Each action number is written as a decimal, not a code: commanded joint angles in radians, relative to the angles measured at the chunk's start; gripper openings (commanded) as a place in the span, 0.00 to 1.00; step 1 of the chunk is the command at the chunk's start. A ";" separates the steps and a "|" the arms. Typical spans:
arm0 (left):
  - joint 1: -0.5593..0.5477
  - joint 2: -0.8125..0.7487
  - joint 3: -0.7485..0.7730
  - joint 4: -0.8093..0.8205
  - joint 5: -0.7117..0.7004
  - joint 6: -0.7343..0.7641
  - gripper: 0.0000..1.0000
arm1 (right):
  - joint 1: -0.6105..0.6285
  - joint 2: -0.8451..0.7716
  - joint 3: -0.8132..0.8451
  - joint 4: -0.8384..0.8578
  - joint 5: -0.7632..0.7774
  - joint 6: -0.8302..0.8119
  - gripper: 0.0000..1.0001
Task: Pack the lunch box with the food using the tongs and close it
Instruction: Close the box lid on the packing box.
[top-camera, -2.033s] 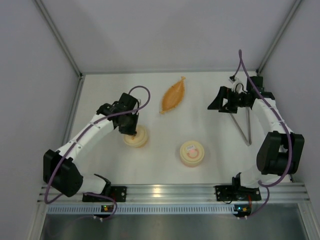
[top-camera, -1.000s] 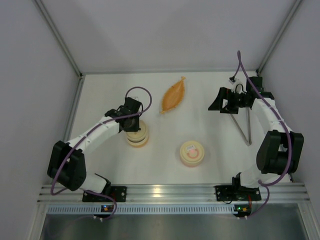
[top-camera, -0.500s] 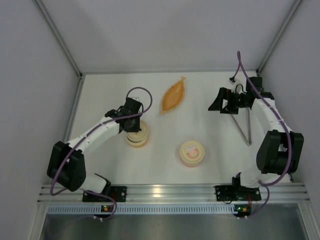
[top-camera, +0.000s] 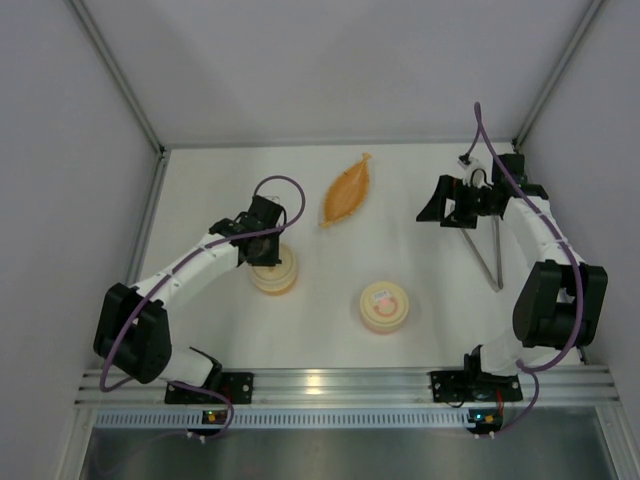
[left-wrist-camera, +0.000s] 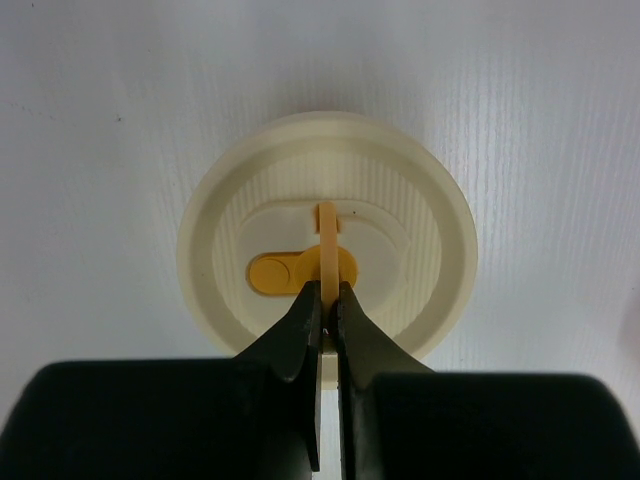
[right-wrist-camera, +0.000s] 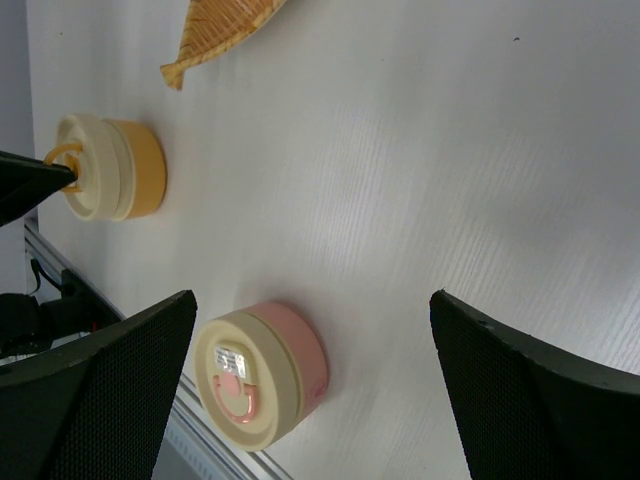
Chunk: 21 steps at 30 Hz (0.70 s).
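Left wrist view alone shows left end effector (left-wrist-camera: 328, 300) clenched on the thin yellow loop (left-wrist-camera: 327, 235) of the cream round lid (left-wrist-camera: 420, 230), hidden overhead; right end effector (right-wrist-camera: 312, 300) released, wide.

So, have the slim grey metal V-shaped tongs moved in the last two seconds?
No. The tongs lie exactly where they were, with their joined end pointing at the near aluminium rail and the same gap to it.

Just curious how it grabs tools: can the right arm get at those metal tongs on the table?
Probably yes. The tongs lie in the open just beside the right gripper, whose jaws are wide open and empty; nothing stands between them. It faces away, so it would need to turn.
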 joint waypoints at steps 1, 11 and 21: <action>-0.003 0.004 -0.014 -0.032 0.010 0.005 0.00 | -0.012 0.004 -0.009 0.007 -0.006 0.001 0.99; -0.005 -0.001 -0.009 -0.042 0.033 -0.003 0.00 | -0.012 0.007 -0.015 0.013 -0.006 0.002 0.99; -0.005 -0.022 -0.035 -0.032 0.013 0.011 0.00 | -0.012 0.007 -0.020 0.019 -0.008 0.004 0.99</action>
